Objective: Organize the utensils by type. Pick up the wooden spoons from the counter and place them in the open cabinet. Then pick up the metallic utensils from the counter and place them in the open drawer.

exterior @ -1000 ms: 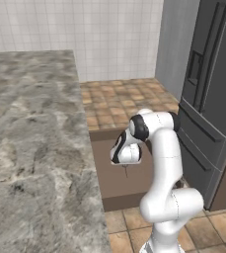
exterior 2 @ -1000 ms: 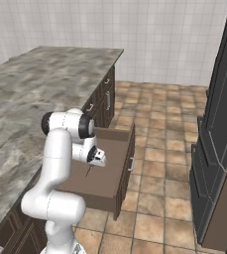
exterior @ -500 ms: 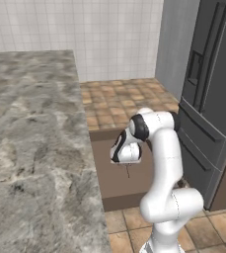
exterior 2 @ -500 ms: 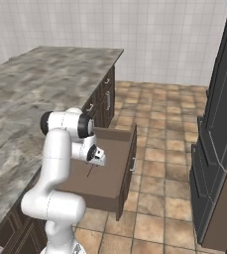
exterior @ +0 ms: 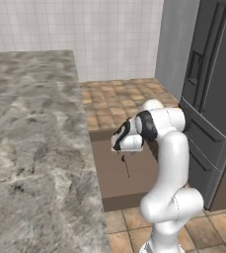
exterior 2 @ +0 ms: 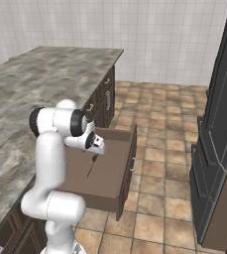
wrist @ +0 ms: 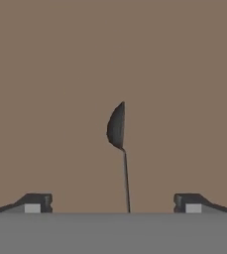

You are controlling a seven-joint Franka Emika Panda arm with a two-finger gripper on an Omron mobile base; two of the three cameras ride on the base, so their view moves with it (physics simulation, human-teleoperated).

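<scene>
- Gripper [wrist: 113, 202]: jaws spread wide, the two dark fingertips [wrist: 35, 202] standing far apart at either side of the hand view; nothing is clasped between them
- Gripper, base views: it hangs over the open drawer [exterior: 134, 170], pointing down into it, at the end of the white arm [exterior: 171, 148]
- Dark utensil [wrist: 119, 144]: very thin, dark grey, with a small oval head and a hairline straight handle; in the hand view it lies midway between the fingertips, touching neither, against the drawer's flat brown bottom
- Dark utensil, base views: a fine dark line just under the gripper [exterior: 127, 165], over the drawer floor [exterior 2: 91, 166]; whether it rests on the floor or is just above it cannot be told
- Open drawer: wide, shallow, dark brown walls, lighter brown bottom; pulled out from under the counter [exterior: 30, 148] toward the tiled floor [exterior 2: 159, 163]
- Counter: grey-brown marbled stone with a thick edge, beside the drawer
- Refrigerator [exterior: 210, 89]: tall, dark, across the floor from the drawer
</scene>
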